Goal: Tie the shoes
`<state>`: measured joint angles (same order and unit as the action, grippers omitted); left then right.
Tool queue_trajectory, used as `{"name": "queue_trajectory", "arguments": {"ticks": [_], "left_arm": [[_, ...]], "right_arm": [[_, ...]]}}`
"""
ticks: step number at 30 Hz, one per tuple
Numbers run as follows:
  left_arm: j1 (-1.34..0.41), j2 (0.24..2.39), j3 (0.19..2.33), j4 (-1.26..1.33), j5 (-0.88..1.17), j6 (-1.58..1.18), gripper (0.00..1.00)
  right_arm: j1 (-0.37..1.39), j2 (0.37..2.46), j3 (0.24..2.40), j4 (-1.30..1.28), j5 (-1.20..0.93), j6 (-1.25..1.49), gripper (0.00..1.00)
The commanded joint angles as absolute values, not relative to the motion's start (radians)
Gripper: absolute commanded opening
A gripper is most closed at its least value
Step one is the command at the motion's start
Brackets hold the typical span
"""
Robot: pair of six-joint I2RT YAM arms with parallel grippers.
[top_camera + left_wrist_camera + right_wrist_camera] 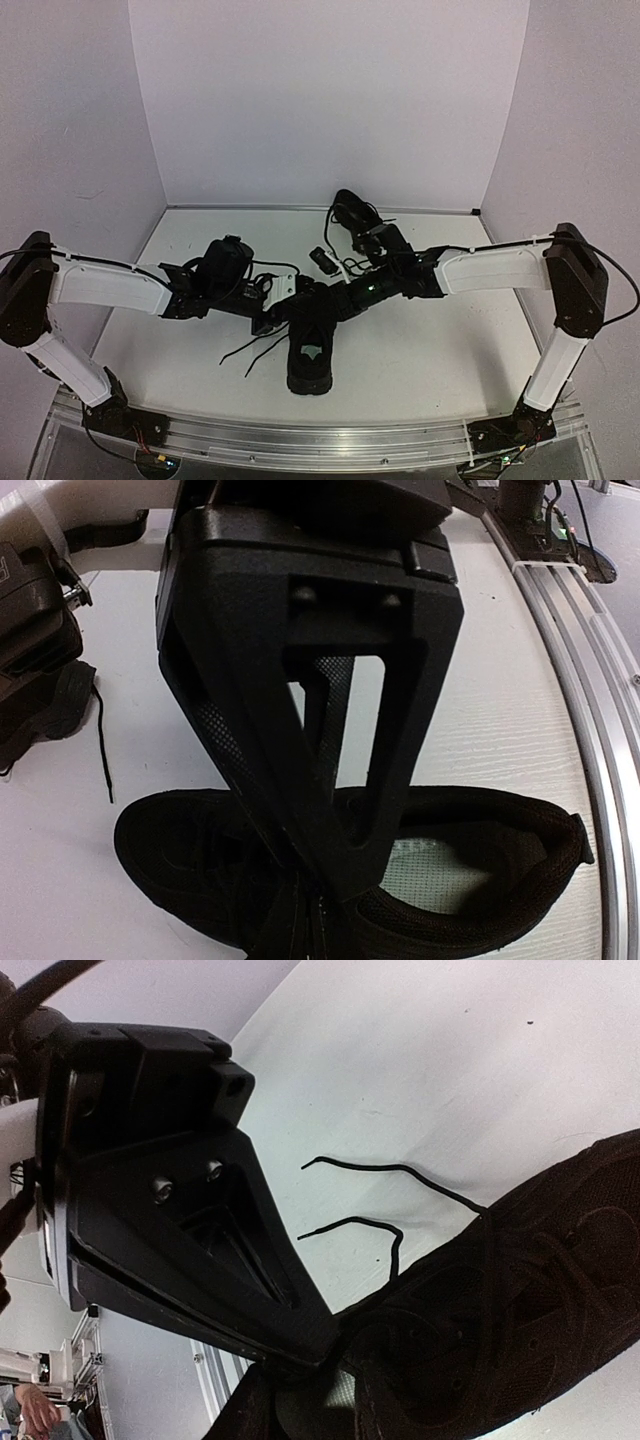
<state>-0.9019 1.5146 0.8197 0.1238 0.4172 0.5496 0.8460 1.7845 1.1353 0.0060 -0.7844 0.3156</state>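
Note:
One black shoe [308,350] lies in the middle of the table, heel toward the near edge. Its two loose lace ends [245,352] trail on the table to its left. They also show in the right wrist view [385,1172]. My left gripper [283,305] is shut, its tips [312,920] pressed onto the shoe's [480,860] lacing by the opening. My right gripper [328,297] is shut, its tip [335,1345] against the shoe's [520,1300] collar. I cannot tell what either pinches. The second shoe [352,213] lies at the back with loose laces.
The white walls [320,100] close the table at the back and sides. An aluminium rail [320,440] runs along the near edge; it also shows in the left wrist view [590,680]. Both arms meet low over the table's middle.

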Motion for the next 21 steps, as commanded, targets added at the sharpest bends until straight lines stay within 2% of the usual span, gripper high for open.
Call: {"name": "queue_trajectory", "arguments": {"ticks": [1, 4, 9, 11, 17, 19, 21], "left_arm": [[-0.897, 1.522, 0.869, 0.150, 0.446, 0.557, 0.02], [-0.897, 1.524, 0.872, 0.148, 0.451, 0.558, 0.03], [-0.897, 1.523, 0.873, 0.137, 0.440, 0.559, 0.04], [-0.891, 1.510, 0.879, 0.102, 0.419, 0.553, 0.10], [-0.775, 1.363, 0.892, -0.118, 0.341, 0.481, 0.43], [-0.758, 1.308, 0.891, -0.183, 0.270, 0.475, 0.50], [-0.754, 1.268, 0.888, -0.250, 0.201, 0.463, 0.54]], "right_arm": [[0.852, 1.799, 1.181, 0.033, -0.801, 0.302, 0.25], [0.851, 1.798, 1.184, 0.033, -0.801, 0.300, 0.23], [0.853, 1.797, 1.186, 0.027, -0.803, 0.299, 0.04], [0.852, 1.796, 1.186, 0.020, -0.794, 0.298, 0.00], [0.852, 1.772, 1.175, 0.001, -0.758, 0.300, 0.00], [0.853, 1.765, 1.174, 0.000, -0.751, 0.301, 0.00], [0.852, 1.764, 1.173, 0.000, -0.744, 0.301, 0.00]]}}
